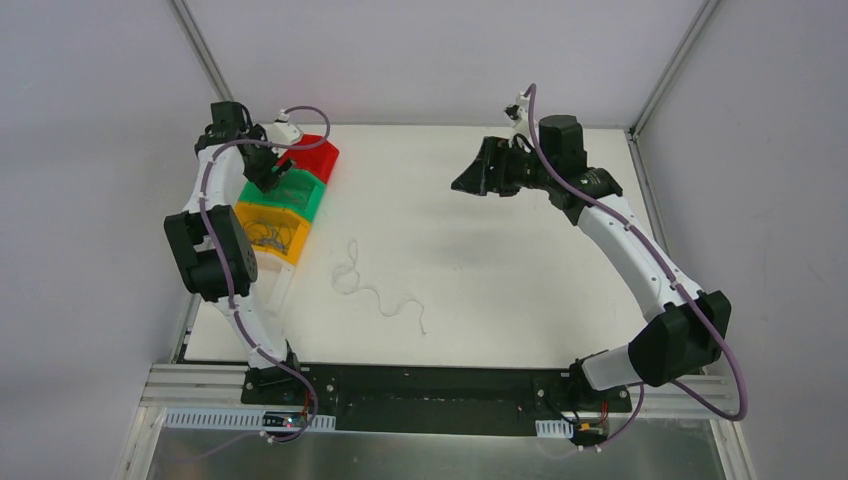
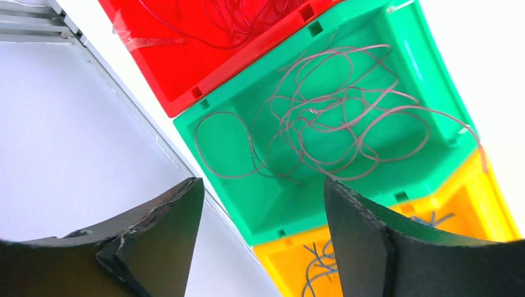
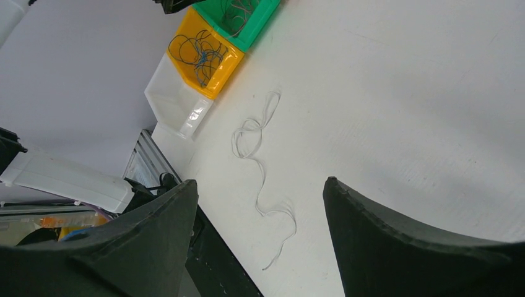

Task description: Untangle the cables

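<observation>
The left claw [image 2: 263, 185] has 2 matt, scuffed black fingers [image 2: 164, 232]; just beyond them, a glossy green plastic bin [image 2: 408, 68] holds thin, smooth greyish wires [image 2: 322, 117].

Table [image 1: 520, 260]: was white and matte.
Left edge: red bin [image 1: 318, 160], green bin [image 1: 300, 195], yellow bin [image 1: 275, 232] and white bin [image 3: 176, 102] stood in a touching row.
Near middle: a white wire [image 1: 370, 290] lay loose and curly.

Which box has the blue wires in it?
The yellow bin, between the green bin and the white bin, holds the blue wires; the green bin holds pinkish-grey wires.
</observation>
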### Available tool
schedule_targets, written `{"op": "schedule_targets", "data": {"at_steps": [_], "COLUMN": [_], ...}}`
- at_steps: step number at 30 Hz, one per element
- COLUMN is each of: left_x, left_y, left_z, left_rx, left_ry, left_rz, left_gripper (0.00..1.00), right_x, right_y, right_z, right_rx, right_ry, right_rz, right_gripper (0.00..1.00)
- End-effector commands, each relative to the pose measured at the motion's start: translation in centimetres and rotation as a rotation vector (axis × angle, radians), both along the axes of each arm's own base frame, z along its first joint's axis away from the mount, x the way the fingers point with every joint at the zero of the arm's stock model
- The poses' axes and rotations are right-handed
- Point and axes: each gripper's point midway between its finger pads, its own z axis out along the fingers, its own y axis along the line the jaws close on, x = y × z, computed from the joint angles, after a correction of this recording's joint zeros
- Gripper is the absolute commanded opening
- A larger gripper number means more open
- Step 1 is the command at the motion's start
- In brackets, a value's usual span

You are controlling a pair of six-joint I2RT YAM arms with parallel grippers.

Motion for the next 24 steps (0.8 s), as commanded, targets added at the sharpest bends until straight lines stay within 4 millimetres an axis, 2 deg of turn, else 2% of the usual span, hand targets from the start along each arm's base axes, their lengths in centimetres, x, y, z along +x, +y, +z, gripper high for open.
{"op": "schedule_targets", "data": {"at_steps": [1,3,5,8,10,12,14,17,21,24], "left_x": [-2.5,-4.2,-7.6,-14.0,-17.7,-20.1,-21.4,-21.5,-21.0,-21.6], "left_y": [-3.0,-5.4,-9.5,-15.7,-19.6,-21.8,-23.2,-23.5,-21.6,-20.8], "left_z": [6.7,8.5,9.0,7.2,5.3,3.4,1.9,0.0,-3.2,-5.4], "left_rx": [-0.087,-0.156,-0.243,-0.317,-0.338,-0.382,-0.425,-0.45,-0.348,-0.291], "left_ry": [-0.042,-0.025,0.052,0.2,0.284,0.366,0.434,0.454,0.424,0.448], "left_rz": [-0.058,-0.098,-0.202,-0.35,-0.445,-0.418,-0.34,-0.193,-0.071,-0.035], "left_gripper": [0.74,0.76,0.77,0.78,0.79,0.83,0.86,0.86,0.86,0.88], "right_x": [-0.8,-0.8,-0.7,-0.5,-0.3,-0.2,-0.4,-0.8,-1.7,-2.2], "right_y": [-1.0,-1.4,-2.0,-3.6,-5.0,-6.6,-7.8,-9.2,-9.8,-9.9], "right_z": [2.0,1.8,1.4,0.3,-0.6,-1.5,-2.1,-2.6,-3.2,-3.7], "right_rx": [0.011,0.005,-0.005,-0.024,-0.038,-0.055,-0.066,-0.08,-0.071,-0.061], "right_ry": [-0.062,-0.058,-0.051,-0.024,0.003,0.032,0.055,0.051,0.068,0.085], "right_rz": [0.016,0.015,0.009,-0.007,-0.027,-0.046,-0.064,-0.08,-0.093,-0.099], "right_gripper": [0.77,0.78,0.78,0.78,0.78,0.78,0.78,0.78,0.78,0.78]}}
